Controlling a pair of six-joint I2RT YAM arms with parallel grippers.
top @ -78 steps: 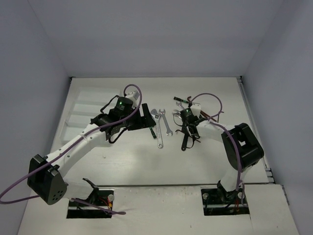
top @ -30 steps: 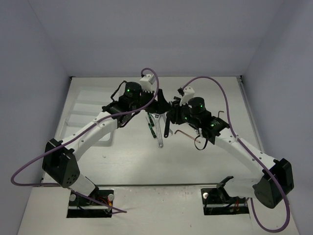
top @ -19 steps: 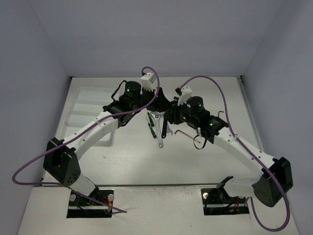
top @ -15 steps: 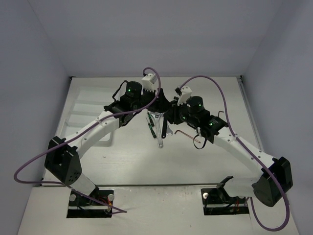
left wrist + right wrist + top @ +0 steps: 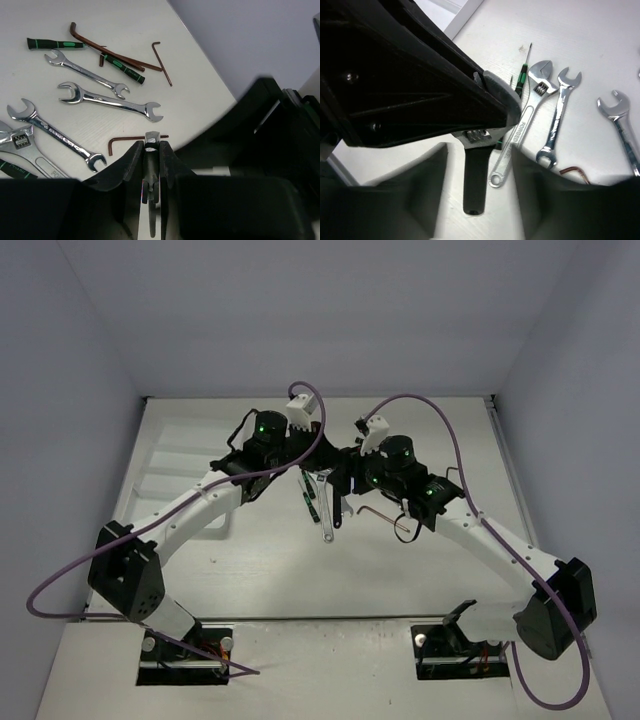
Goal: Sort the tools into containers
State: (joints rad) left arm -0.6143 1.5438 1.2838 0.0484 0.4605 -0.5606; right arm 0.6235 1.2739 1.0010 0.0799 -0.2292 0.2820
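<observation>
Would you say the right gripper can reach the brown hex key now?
Probably not yet: the black-handled wrench, clamped by the left gripper, hangs between the open fingers of the right gripper.
</observation>
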